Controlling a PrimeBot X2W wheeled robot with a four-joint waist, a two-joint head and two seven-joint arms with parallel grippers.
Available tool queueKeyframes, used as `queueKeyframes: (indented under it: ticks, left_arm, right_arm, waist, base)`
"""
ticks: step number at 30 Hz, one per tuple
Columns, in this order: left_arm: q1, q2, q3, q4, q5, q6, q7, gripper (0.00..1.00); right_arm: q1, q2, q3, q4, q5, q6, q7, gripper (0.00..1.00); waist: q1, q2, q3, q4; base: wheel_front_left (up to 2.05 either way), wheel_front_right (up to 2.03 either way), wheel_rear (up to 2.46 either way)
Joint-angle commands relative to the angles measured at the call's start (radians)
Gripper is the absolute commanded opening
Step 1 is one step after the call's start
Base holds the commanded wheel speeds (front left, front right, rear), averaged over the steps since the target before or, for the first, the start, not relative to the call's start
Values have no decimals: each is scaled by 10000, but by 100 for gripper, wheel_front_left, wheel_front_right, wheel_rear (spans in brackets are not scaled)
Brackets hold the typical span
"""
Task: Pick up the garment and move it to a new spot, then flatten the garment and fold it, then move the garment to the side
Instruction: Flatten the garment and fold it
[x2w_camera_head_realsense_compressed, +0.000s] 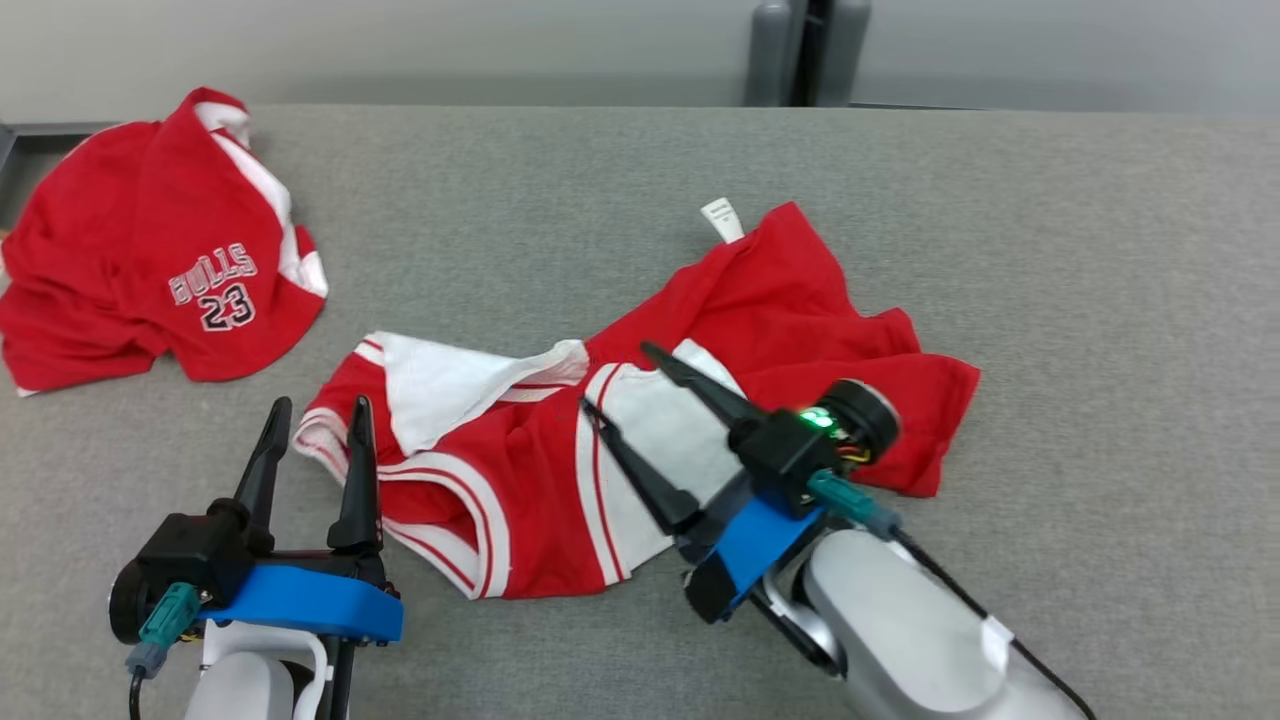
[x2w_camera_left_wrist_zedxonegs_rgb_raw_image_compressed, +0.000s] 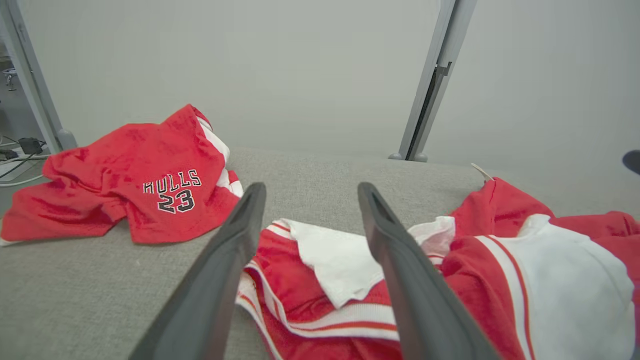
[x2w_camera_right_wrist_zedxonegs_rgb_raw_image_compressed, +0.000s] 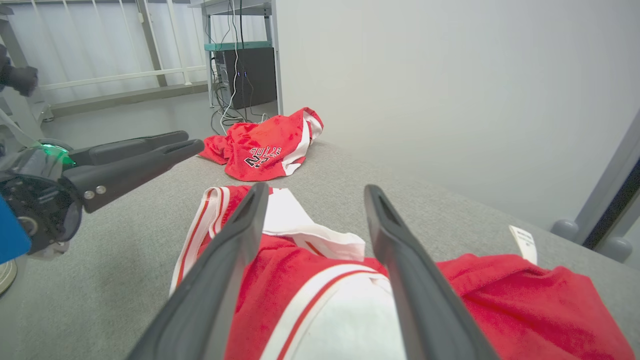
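A crumpled red and white garment (x2w_camera_head_realsense_compressed: 800, 320) lies in the middle of the grey table (x2w_camera_head_realsense_compressed: 1100, 250), a white label sticking up at its far edge. My right gripper (x2w_camera_head_realsense_compressed: 615, 375) hovers open just above its white panel, nothing between the fingers. In the right wrist view the gripper (x2w_camera_right_wrist_zedxonegs_rgb_raw_image_compressed: 316, 187) points across the garment (x2w_camera_right_wrist_zedxonegs_rgb_raw_image_compressed: 525, 300). My left gripper (x2w_camera_head_realsense_compressed: 322, 402) stands open at the garment's left edge, holding nothing. The left wrist view has its fingers (x2w_camera_left_wrist_zedxonegs_rgb_raw_image_compressed: 311, 187) framing the garment's (x2w_camera_left_wrist_zedxonegs_rgb_raw_image_compressed: 505, 210) white fold.
A second red garment (x2w_camera_head_realsense_compressed: 150, 260) printed BULLS 23 lies bunched at the table's far left corner, also in the left wrist view (x2w_camera_left_wrist_zedxonegs_rgb_raw_image_compressed: 125, 175). A grey post (x2w_camera_head_realsense_compressed: 810, 50) stands behind the table's far edge. Bare table lies right of the garment.
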Motion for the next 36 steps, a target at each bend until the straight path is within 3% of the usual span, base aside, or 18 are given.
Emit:
queueKeyframes:
  ticks: [1,10,19,30,36]
  left_arm:
    - [90,33,65,-40,61,-20,-34,100]
    - [228,33,273,-199,346,-94,-34,100]
    - [357,34,390,-227,422,-167,-34,100]
    - [202,183,1015,-40,675,-107,-34,100]
    - [-135,625,1356,1079,765,-74,-35,100]
  right_arm:
    - [218,5,-267,-142,-157,-3,-6,100]
    - [1881,-69,-3500,-1820,-1406,-3,-4,100]
    - [3622,-18,-6101,-3264,-1777,-3,-2,100]
    - [4210,12,-6533,-3580,-1556,-3,-4,100]
    - [4038,11,-6553,-3574,-1502,-3,-4,100]
  waist:
    - [-1,0,-101,-224]
    - [-1,0,-269,-902]
    - [-1,0,-351,-1071]
    - [-1,0,-360,-1123]
    - [-1,0,-192,-1111]
  base:
    - [0,0,0]
    - [0,0,0]
    - [0,0,0]
    - [0,0,0]
    - [0,0,0]
